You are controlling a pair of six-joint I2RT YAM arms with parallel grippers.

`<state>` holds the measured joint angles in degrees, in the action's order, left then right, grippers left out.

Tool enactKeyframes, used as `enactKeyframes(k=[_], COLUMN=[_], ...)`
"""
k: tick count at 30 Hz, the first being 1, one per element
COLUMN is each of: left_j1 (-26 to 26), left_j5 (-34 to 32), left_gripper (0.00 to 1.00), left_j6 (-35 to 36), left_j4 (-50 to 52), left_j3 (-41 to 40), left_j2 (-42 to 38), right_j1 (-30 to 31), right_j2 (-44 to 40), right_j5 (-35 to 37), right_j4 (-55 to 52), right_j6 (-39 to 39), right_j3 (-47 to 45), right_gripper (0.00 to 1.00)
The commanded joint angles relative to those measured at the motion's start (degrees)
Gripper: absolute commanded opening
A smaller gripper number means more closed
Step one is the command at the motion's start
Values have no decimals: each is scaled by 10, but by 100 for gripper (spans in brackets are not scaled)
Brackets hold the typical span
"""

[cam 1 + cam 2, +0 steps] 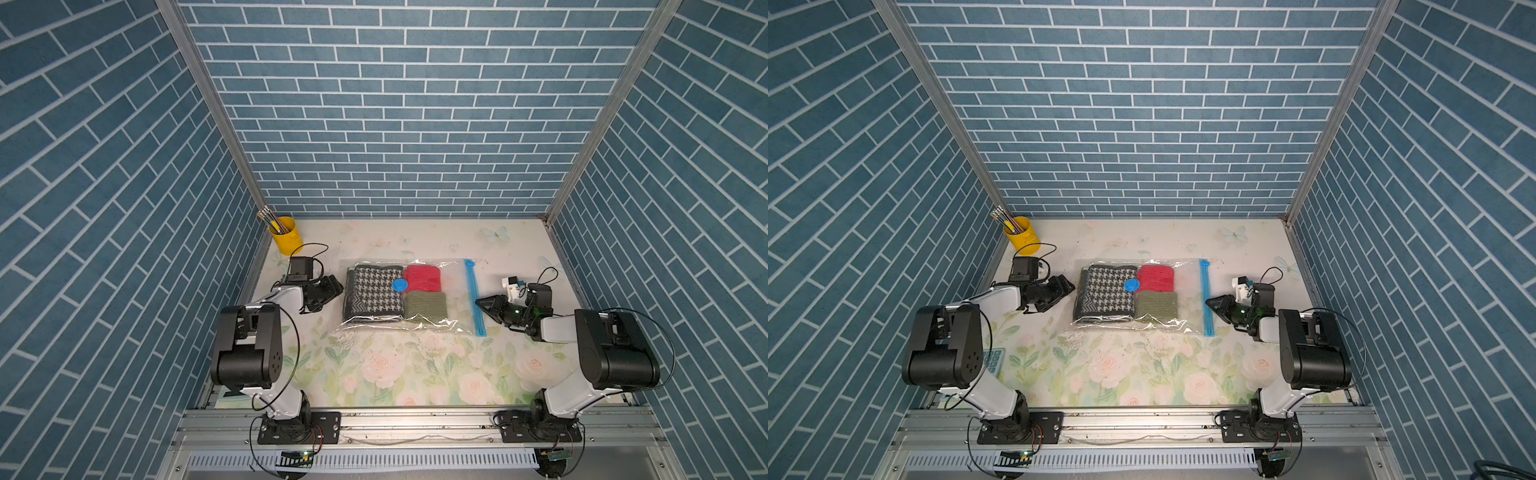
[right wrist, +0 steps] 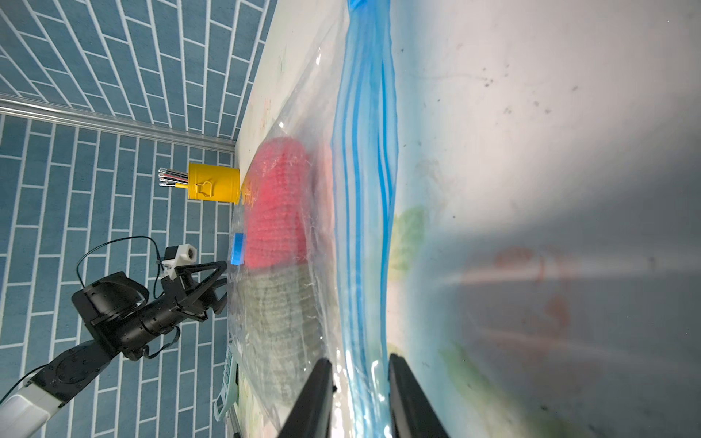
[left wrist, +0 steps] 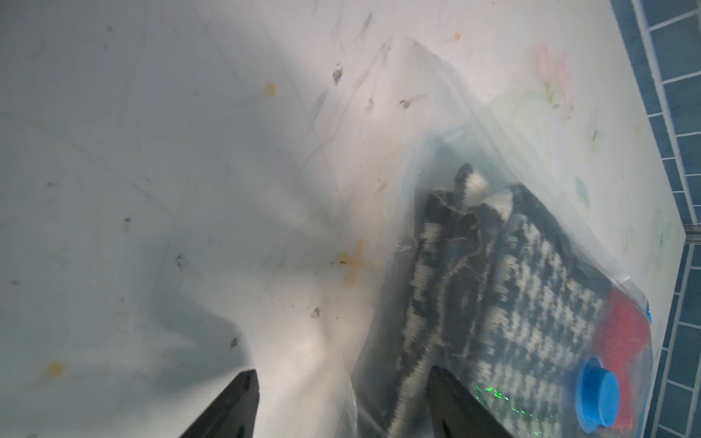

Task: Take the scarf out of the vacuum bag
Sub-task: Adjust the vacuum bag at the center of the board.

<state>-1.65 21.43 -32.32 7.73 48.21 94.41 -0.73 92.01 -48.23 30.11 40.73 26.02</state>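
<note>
The vacuum bag (image 1: 454, 286) (image 1: 1187, 286) lies flat mid-table, clear, with a round blue valve cap (image 1: 400, 285) (image 3: 597, 394). Inside, at its left end, lies the folded black-and-white houndstooth scarf (image 1: 374, 291) (image 1: 1106, 291) (image 3: 531, 303). My left gripper (image 1: 337, 287) (image 3: 341, 373) is open at the bag's left edge, one finger over the scarf and the other over bare table. My right gripper (image 1: 481, 302) (image 2: 359, 360) is at the bag's right end. Its jaws are part open around the light-blue zip strip (image 1: 473, 291) (image 2: 364, 189).
A red knit (image 1: 422, 277) and an olive-green knit (image 1: 424, 306) share the bag to the right of the scarf. A yellow cup of pencils (image 1: 284, 241) stands at the back left corner. A teal calculator (image 1: 994, 359) lies under the left arm. Blue brick walls enclose three sides.
</note>
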Motion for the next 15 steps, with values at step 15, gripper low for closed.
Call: enactKeyframes(k=[15], left_j1=[-4], left_j5=[98], left_gripper=[40], left_j6=[-24], left_j4=[-76], left_j3=[-28], left_j2=[51], right_j1=[-28], right_j2=[-37], right_j5=[-18], right_j4=[-10], right_j6=[1], right_j3=[-17], right_gripper=[33])
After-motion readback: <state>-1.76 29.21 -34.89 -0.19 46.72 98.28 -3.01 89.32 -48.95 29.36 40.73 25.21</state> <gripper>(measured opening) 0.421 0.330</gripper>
